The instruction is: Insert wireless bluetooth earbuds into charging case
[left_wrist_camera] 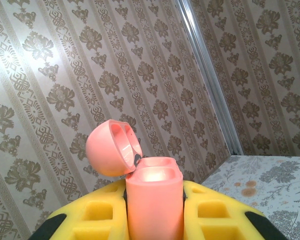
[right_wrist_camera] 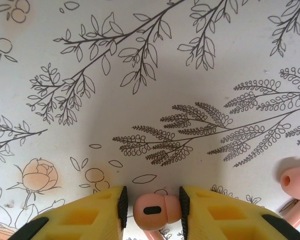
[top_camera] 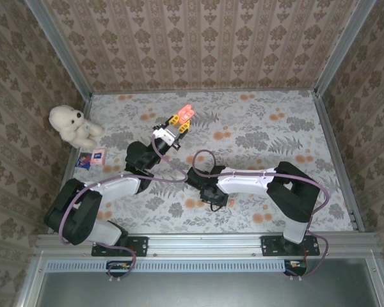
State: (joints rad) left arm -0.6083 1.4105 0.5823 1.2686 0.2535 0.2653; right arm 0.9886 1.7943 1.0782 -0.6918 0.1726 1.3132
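My left gripper (top_camera: 182,121) is raised over the far middle of the table and is shut on the pink charging case (left_wrist_camera: 154,200). The case stands upright between the yellow fingers (left_wrist_camera: 217,215), and its round lid (left_wrist_camera: 110,147) is hinged open to the left. My right gripper (right_wrist_camera: 151,210) is down at the tablecloth (right_wrist_camera: 140,125) in front of the arms, jaws open a little. A pink earbud (right_wrist_camera: 157,211) lies between them, touching the right pad, with a thin gap at the left pad. A second pink earbud (right_wrist_camera: 296,182) lies to the right.
A white teddy bear (top_camera: 73,125) sits at the far left edge, with two small cards (top_camera: 91,158) in front of it. Patterned walls and metal posts (left_wrist_camera: 210,85) enclose the table.
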